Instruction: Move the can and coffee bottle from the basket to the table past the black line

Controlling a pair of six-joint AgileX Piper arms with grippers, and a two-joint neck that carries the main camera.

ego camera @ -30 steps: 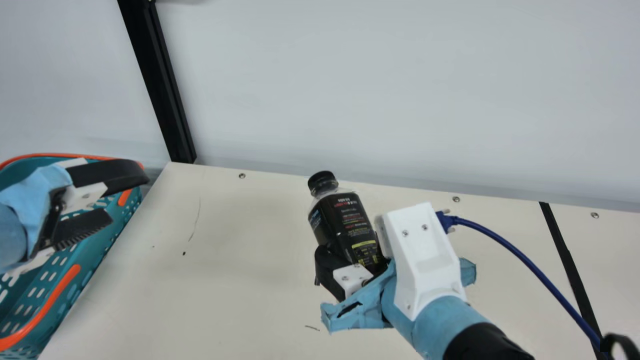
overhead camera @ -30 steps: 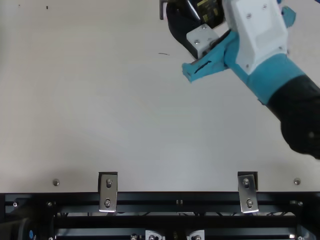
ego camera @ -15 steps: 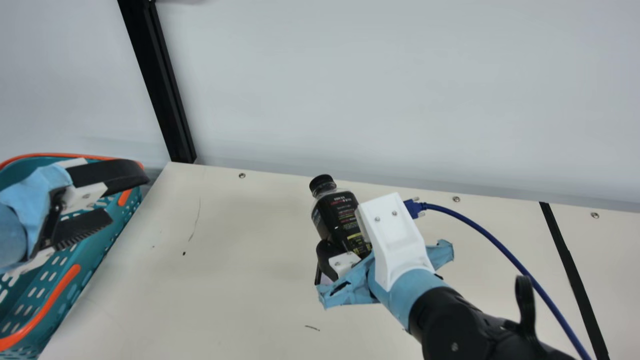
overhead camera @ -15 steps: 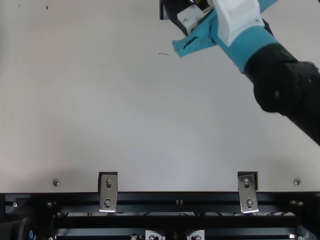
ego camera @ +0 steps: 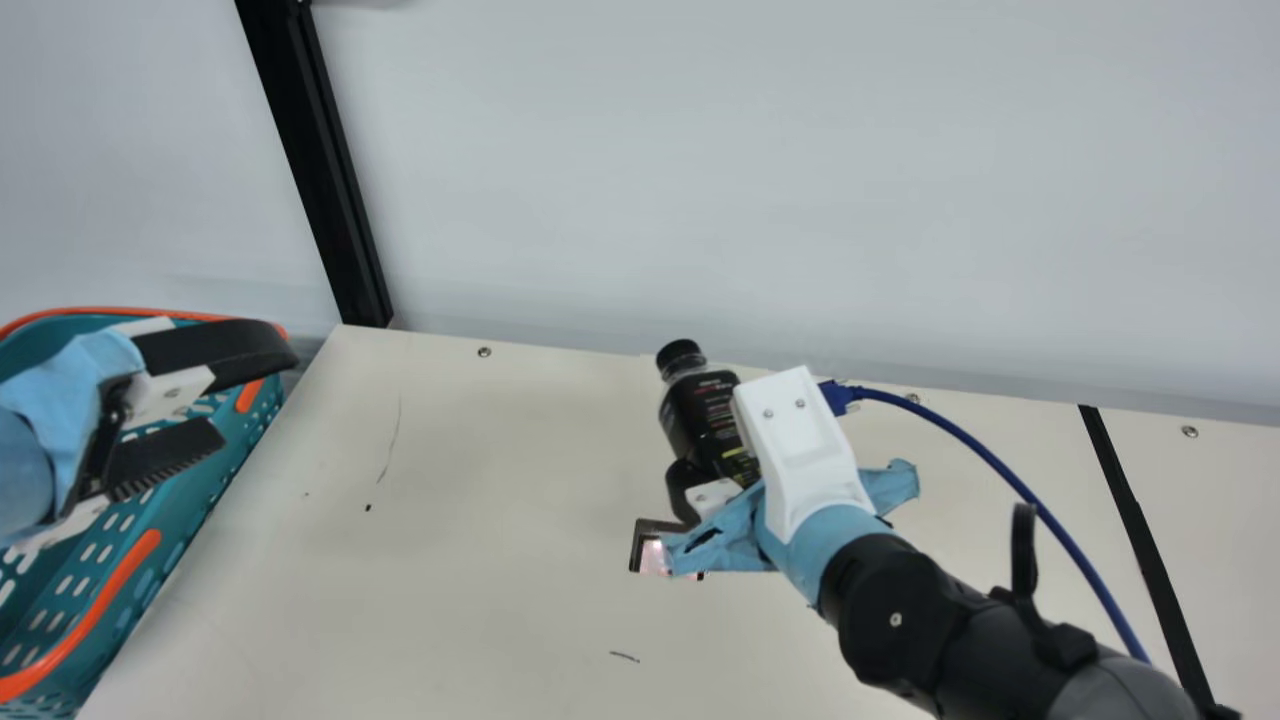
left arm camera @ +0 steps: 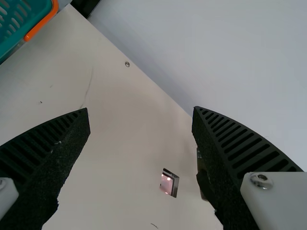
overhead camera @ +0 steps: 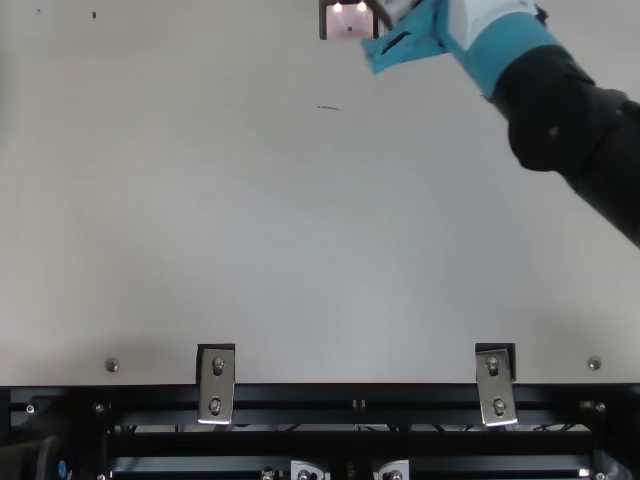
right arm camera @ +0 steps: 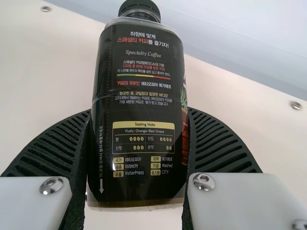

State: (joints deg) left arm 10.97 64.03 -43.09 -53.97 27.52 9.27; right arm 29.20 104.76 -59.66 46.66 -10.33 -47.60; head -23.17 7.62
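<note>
Your right gripper (ego camera: 684,488) has shifted toward the black line (ego camera: 1135,525), carrying the coffee bottle (ego camera: 700,415). Its fingers are parted by the bottle's width, pressing both sides; you have the bottle tilted toward the bench's (ego camera: 480,560) far edge, short of the line. Your left gripper (ego camera: 255,398) is spread wide, empty.

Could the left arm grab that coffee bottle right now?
Probably not: the right gripper holds the coffee bottle between its fingers, while the open left gripper is away by the basket.

Open table (ego camera: 480,580) between basket (ego camera: 128,574) and square plate (ego camera: 652,558); blue cable (ego camera: 998,470) slants between coffee bottle (ego camera: 703,412) and black line (ego camera: 1139,520).
</note>
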